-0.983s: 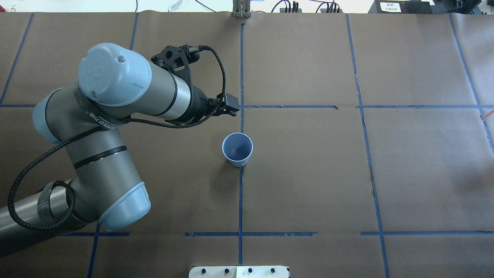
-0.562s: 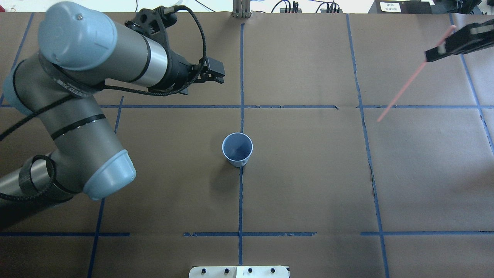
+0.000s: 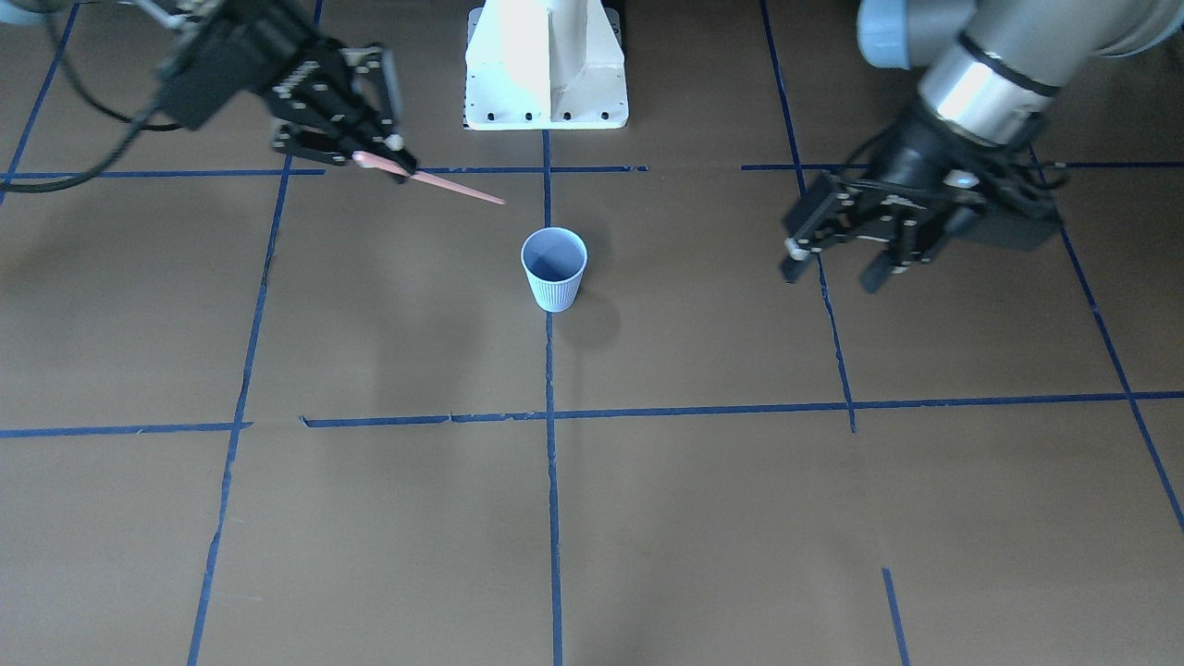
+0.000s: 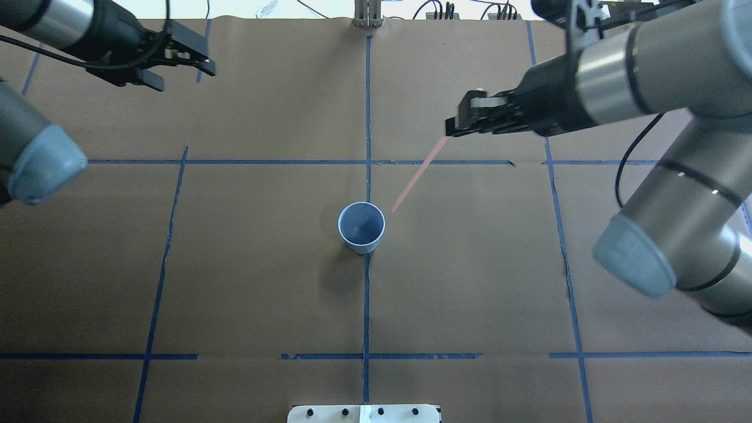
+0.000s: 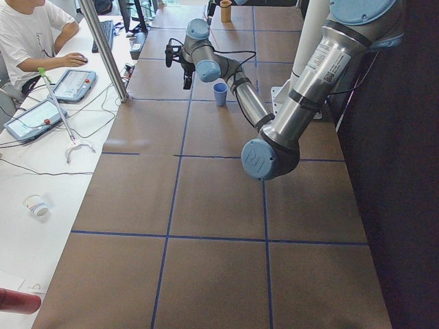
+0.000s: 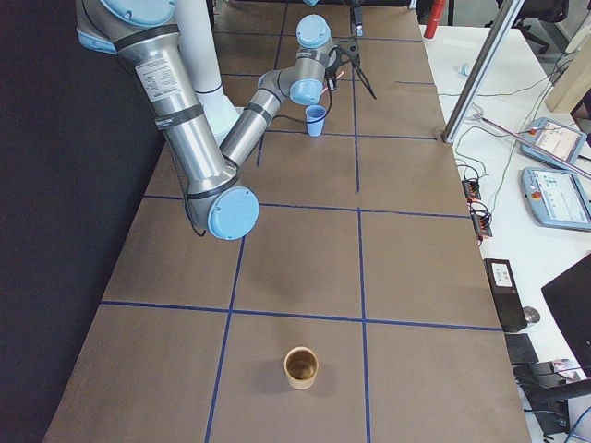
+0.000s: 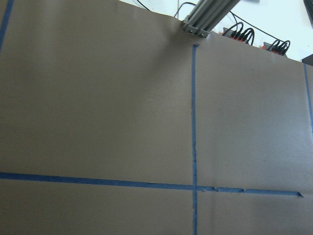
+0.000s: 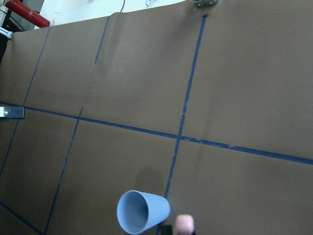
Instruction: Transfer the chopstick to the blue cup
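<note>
The right hand [image 4: 461, 123] pinches the upper end of the pink chopstick [image 4: 416, 177], which slants down with its tip near the rim of the upright blue cup [image 4: 361, 227] at mid-worktop [image 4: 470, 282]; the tip now needs centring over the mouth before release, while the left hand [image 3: 828, 276] hangs spread and empty, well apart.

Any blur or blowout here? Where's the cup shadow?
Right wrist view: chopstick end is a defocused pink blob at the bottom edge, blue cup sharp. Front-facing view: white robot base blown out. Overhead view: soft cup shadow falls lower-left.
</note>
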Robot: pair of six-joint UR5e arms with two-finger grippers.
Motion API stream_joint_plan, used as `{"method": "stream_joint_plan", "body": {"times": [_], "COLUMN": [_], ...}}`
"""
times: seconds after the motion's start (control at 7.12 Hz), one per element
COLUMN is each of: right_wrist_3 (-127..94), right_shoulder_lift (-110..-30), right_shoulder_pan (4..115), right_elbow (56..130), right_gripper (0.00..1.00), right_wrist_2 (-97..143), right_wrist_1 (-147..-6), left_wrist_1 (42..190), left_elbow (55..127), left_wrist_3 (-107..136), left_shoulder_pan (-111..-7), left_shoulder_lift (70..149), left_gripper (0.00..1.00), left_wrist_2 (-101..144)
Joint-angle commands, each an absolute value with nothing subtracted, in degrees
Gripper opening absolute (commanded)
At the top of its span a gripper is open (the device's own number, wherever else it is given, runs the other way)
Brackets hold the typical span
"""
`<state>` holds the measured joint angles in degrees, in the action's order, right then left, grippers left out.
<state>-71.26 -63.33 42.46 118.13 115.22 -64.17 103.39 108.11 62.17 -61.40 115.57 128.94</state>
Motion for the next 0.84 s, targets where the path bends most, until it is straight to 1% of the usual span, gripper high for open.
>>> {"method": "stream_joint_plan", "body": {"times": [0.0,0.28,0.42,0.7], "right_wrist_3": [-73.21,-73.04,-72.95,-72.95], "right_shoulder_lift": [-61.79,-62.83,-63.80,-63.19], "right_shoulder_pan": [31.66,29.29,25.27,22.42], "right_elbow": [117.95,117.78,117.69,117.60], "right_gripper": [0.00,0.00,0.00,0.01], "right_wrist_2": [99.95,90.14,83.13,78.67], "right_wrist_1": [-64.16,-64.60,-65.64,-69.52], "left_wrist_1": [103.19,103.36,103.36,103.45], "left_elbow": [107.93,107.67,107.75,107.75], "left_wrist_3": [53.89,53.96,53.96,53.96], "left_shoulder_pan": [-67.14,-67.06,-67.06,-67.06], "left_shoulder_lift": [110.31,110.21,110.13,110.13], "left_gripper": [1.00,1.00,1.00,1.00], "left_wrist_2": [134.21,134.38,134.38,134.38]}}
